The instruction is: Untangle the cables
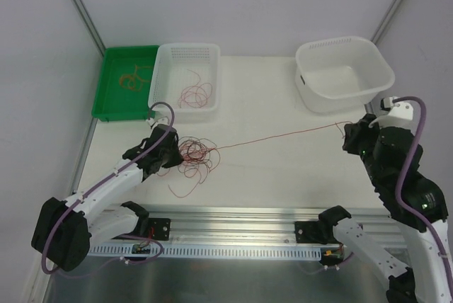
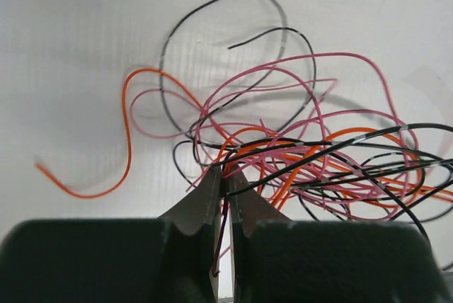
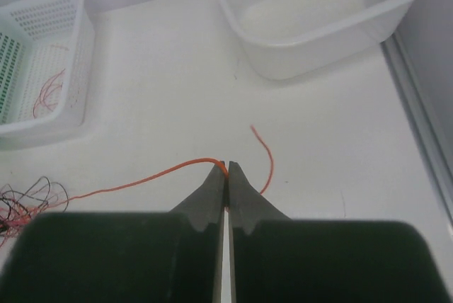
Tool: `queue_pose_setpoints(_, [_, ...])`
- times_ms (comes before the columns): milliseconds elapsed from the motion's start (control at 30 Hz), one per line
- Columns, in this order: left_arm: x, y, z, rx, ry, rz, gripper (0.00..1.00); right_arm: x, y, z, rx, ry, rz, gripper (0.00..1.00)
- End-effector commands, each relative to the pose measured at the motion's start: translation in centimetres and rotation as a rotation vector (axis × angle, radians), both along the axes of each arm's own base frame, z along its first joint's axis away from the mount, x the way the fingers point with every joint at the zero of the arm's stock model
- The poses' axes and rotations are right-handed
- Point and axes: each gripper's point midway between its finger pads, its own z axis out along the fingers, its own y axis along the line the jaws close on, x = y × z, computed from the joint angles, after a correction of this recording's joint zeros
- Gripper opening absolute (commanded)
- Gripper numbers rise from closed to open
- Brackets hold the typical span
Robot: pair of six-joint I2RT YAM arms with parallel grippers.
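Fingers clenched on both: left gripper (image 2: 225,173) pinches the cables (image 1: 195,154) at the tangle, right gripper (image 3: 226,167) grips 1 red wire (image 1: 283,136).
Tangle sits left-centre on the table (image 1: 283,172), red wire stretched taut rightwards from it. Wires look hair-thin, light, limp, snag-prone; I'd grip near a free end, pull slow. Loose strands lie far left in the basket (image 1: 163,76) and green tray (image 1: 99,98); tub (image 1: 382,69) far right.

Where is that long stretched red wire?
In the top view the red wire stretches from the tangle at the left hand to the right hand, beside the white tub.
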Motion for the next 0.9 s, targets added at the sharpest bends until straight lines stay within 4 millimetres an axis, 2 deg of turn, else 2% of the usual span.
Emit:
queue_pose_setpoints(0, [-0.7,2.9,-0.9,0.095,0.044,0.058,0.00,-1.0,-3.7,4.6,-0.046,-0.091,-0.160,0.01])
queue_pose_setpoints(100, [-1.2,3.6,-1.9,0.099,0.082,0.091,0.00,-1.4,-4.9,7.5,-0.031,-0.155,-0.222,0.01])
queue_pose_setpoints(233, [-1.6,4.2,-2.8,0.116,0.110,0.120,0.00,-2.3,-6.5,12.6,-0.037,-0.262,-0.279,0.01])
queue_pose_setpoints(367, [-1.8,4.8,-3.3,0.128,0.119,0.145,0.00,-2.8,-7.2,15.8,-0.036,-0.334,-0.296,0.01])
queue_pose_setpoints(467, [-1.8,4.8,-3.1,0.114,0.111,0.155,0.00,-2.9,-7.5,17.6,-0.042,-0.369,-0.308,0.01])
queue_pose_setpoints(500, [-1.8,4.5,-2.8,0.101,0.104,0.147,0.00,-2.7,-7.1,17.0,-0.056,-0.337,-0.283,0.01])
queue_pose_setpoints(533, [-1.8,3.8,-2.4,0.065,0.102,0.125,0.00,-2.2,-5.7,16.5,-0.049,-0.314,-0.209,0.01])
queue_pose_setpoints(567, [-1.4,3.0,-1.2,0.027,0.068,0.095,0.00,-1.7,-4.6,15.6,-0.051,-0.278,-0.159,0.01])
queue_pose_setpoints(633, [-1.4,1.1,0.6,-0.063,0.045,0.025,0.00,0.0,-1.6,10.9,-0.046,-0.138,-0.040,0.01])
queue_pose_setpoints(667, [-1.0,0.2,2.3,-0.100,0.002,-0.012,0.00,0.6,-0.4,8.9,-0.044,-0.087,0.006,0.04])
queue_pose_setpoints(700, [-0.9,-0.4,3.3,-0.120,-0.019,-0.038,0.00,1.6,1.1,4.2,-0.047,0.025,0.047,0.05])
queue_pose_setpoints(733, [-1.0,-1.4,4.2,-0.157,-0.027,-0.081,0.00,1.8,2.8,1.7,-0.004,0.090,0.108,0.05])
queue_pose_setpoints(767, [-1.2,-2.8,5.7,-0.201,-0.046,-0.146,0.00,1.9,3.8,-0.6,0.017,0.145,0.135,0.06])
queue_pose_setpoints(800, [-1.4,-3.5,6.4,-0.221,-0.051,-0.177,0.00,2.2,4.7,-5.5,0.011,0.256,0.159,0.06])
queue_pose_setpoints(867, [-1.8,-5.1,7.9,-0.259,-0.063,-0.245,0.00,1.9,6.2,-9.7,0.065,0.357,0.191,0.14])
